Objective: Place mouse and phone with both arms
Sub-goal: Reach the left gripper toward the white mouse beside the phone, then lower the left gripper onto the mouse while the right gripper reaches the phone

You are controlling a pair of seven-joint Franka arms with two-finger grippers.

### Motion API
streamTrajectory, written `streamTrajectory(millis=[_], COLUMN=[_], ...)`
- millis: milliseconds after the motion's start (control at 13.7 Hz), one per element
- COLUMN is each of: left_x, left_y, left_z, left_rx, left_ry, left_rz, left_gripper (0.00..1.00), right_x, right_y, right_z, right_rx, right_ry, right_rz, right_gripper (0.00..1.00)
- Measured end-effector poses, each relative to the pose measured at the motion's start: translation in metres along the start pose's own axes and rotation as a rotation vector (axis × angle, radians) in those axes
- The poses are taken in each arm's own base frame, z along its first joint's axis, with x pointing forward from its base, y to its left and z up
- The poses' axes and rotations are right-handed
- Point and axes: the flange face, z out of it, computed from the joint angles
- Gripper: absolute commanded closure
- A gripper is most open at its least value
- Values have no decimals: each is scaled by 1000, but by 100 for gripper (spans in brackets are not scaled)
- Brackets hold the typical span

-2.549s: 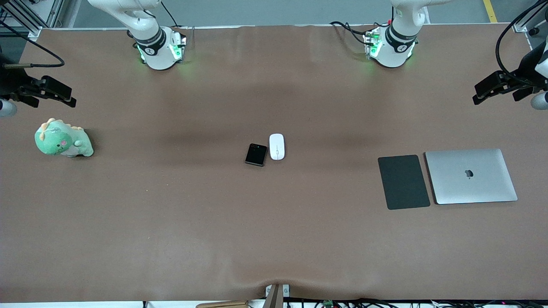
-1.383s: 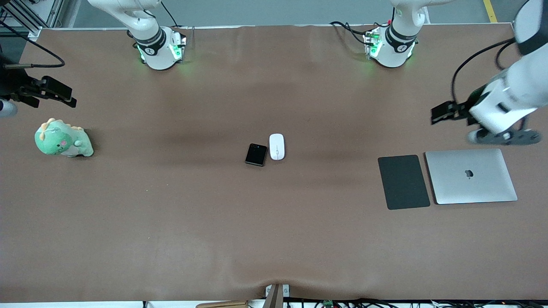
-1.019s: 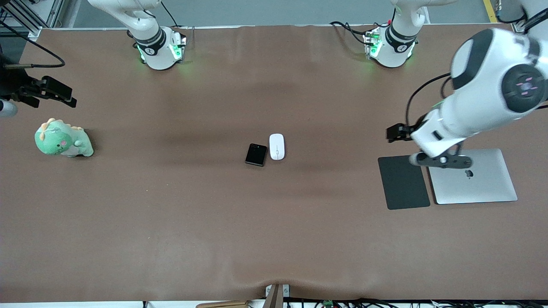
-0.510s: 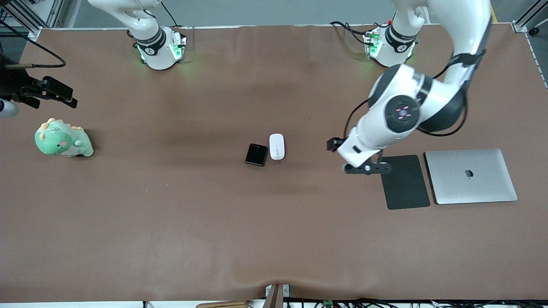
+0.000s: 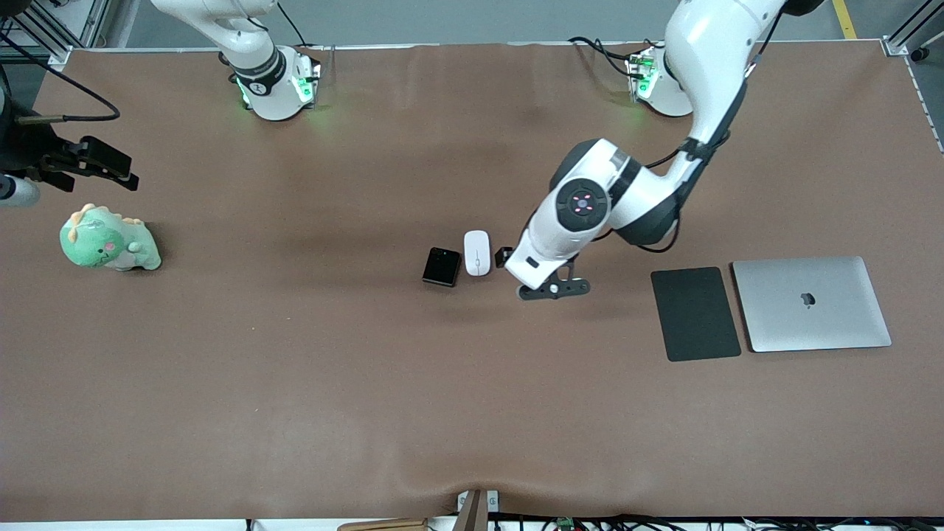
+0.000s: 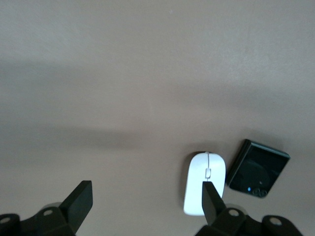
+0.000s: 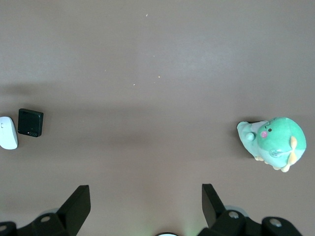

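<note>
- The mouse (image 5: pixel 477 253) lies flat near the middle of the worktop (image 5: pixel 369 383), just beside the phone (image 5: pixel 441 266), which sits on the side toward the right arm's end; whether they touch I cannot tell.
- The mouse looks light, rigid and glossy, so likely slippery; I judge its long flanks the best place to pinch, low on the shell.
- The phone is thin, stiff and flat on the worktop; its edges offer little height, so a grasp across its shorter width would need the fingers right down at the surface.
- The left pincer (image 6: pixel 143 204) hangs over the worktop just beside the mouse, fingers spread wide and holding nothing.
- The right pincer (image 7: pixel 142 206) waits high over the right arm's end of the worktop, near the plush dinosaur (image 5: pixel 107 240), also spread and empty.
- Toward the left arm's end lie a dark pad (image 5: pixel 695 313) and a closed laptop (image 5: pixel 811 303), side by side.
</note>
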Motion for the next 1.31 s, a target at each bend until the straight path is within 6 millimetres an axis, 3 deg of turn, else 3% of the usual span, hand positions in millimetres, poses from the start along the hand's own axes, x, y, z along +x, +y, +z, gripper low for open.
streamTrajectory(millis=[218,583,1019,1311], left_x=[-16,-39,-52,-61], left_y=[21,48,59,65], left_z=[43,88,104,108], left_rx=[5,-24,-19,-13], left_ry=[13,39,49,50], left_rz=[-24,-43,-43,-25], left_gripper=[8,10,14,15], right_x=[14,58,81,78], right_y=[-16,-58,-146,-219], right_z=[19,81,140,192], right_rx=[5,40,39,22], right_ry=[-12,-34,-19,-48], right_rz=[-16,15,63,63], right_gripper=[0,0,0,0])
